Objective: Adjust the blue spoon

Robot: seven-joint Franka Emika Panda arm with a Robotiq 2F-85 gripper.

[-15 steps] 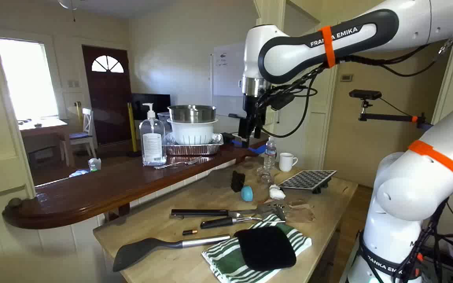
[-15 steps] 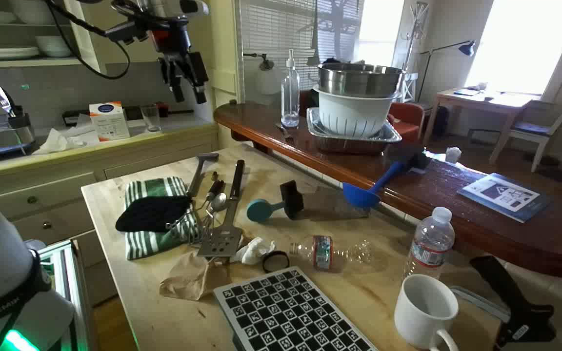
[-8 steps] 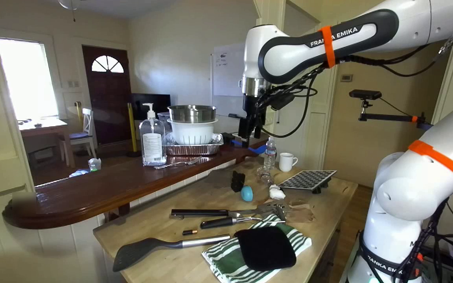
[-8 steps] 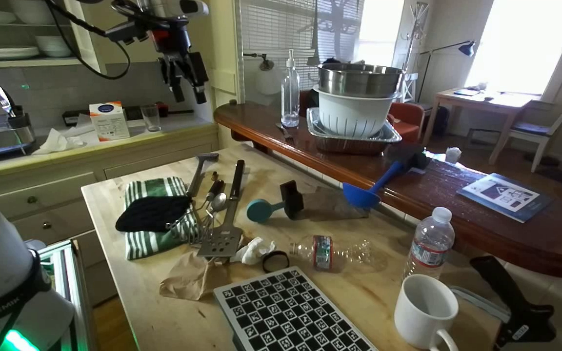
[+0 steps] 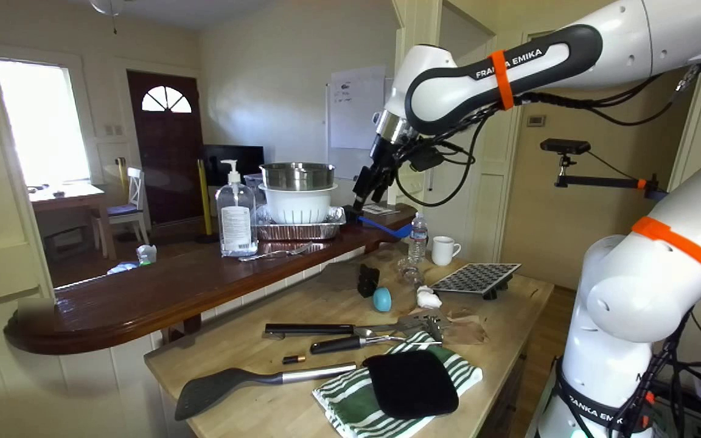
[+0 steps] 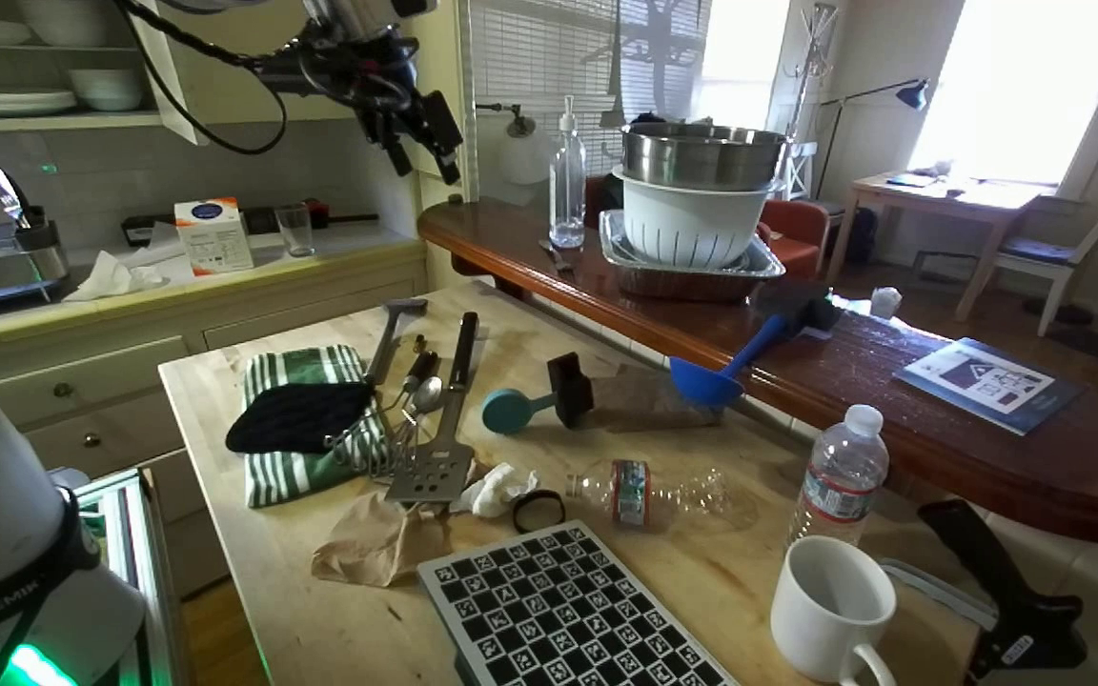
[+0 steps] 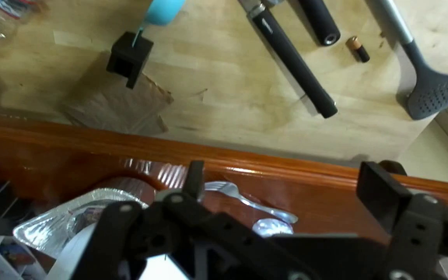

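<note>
Lower than pincer (image 6: 426,169), foil tray (image 6: 640,278) holds white colander (image 6: 692,224) topped by steel bowl (image 6: 701,157) | pincer unclenched, jaws wide apart | turquoise spoon (image 6: 507,412) well below pincer, handle touching black block (image 6: 570,391)

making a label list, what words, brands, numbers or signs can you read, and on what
"FRA…A EMIKA": forearm, gap under orange band.
"ANKA EMIK": black base collar, ends cut off.
"M": lower arm, only this letter shows.
Too small or blurred to read: pump bottle, upright water bottle, lying bottle, white box, booklet, wall sheet, metal spatula's handle, black-handled tool.
Blue spoon: none seen.
</note>
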